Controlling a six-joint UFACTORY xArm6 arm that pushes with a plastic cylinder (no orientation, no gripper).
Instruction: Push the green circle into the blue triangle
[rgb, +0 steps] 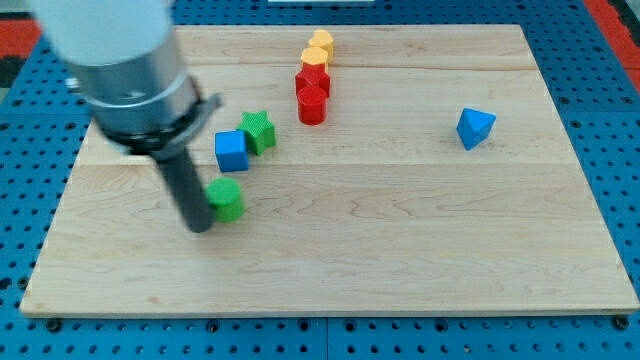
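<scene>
The green circle (227, 199) lies on the wooden board at the view's left of centre. The blue triangle (475, 128) lies far off at the view's upper right. My tip (199, 226) rests on the board just left of the green circle and slightly below it, touching or almost touching its left side. The arm's grey body rises to the view's top left and hides part of the board there.
A blue cube (231, 151) and a green star (259, 131) sit just above the green circle. A column of red (312, 104), (312, 80) and yellow (316, 58), (321, 42) blocks stands at the top centre. The board (400, 250) lies on a blue perforated table.
</scene>
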